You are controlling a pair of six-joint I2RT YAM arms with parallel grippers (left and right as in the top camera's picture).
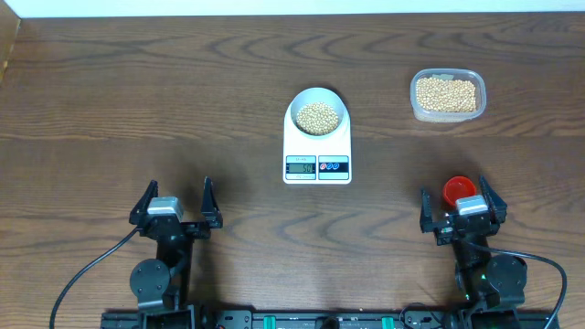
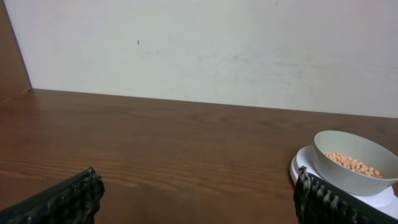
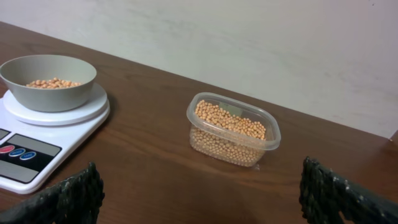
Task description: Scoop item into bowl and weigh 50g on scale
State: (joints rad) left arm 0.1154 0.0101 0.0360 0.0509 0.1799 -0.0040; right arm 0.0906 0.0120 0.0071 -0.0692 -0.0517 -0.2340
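Beans [image 1: 318,117] sit in the bowl [image 1: 296,100] on the scale [image 1: 298,148] for weighing, more in the clear tub [image 1: 417,84] at right, while my left gripper [image 1: 178,188] and right gripper [image 1: 454,192] hang spread wide, well apart from it, so nothing disturbs the reading.

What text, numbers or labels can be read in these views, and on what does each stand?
Nothing reads clearly.
display on the scale: digits show, too small to read.
buttons beside it: red and blue, any marks too blurred to read.
bowl and tub: no lettering seen.
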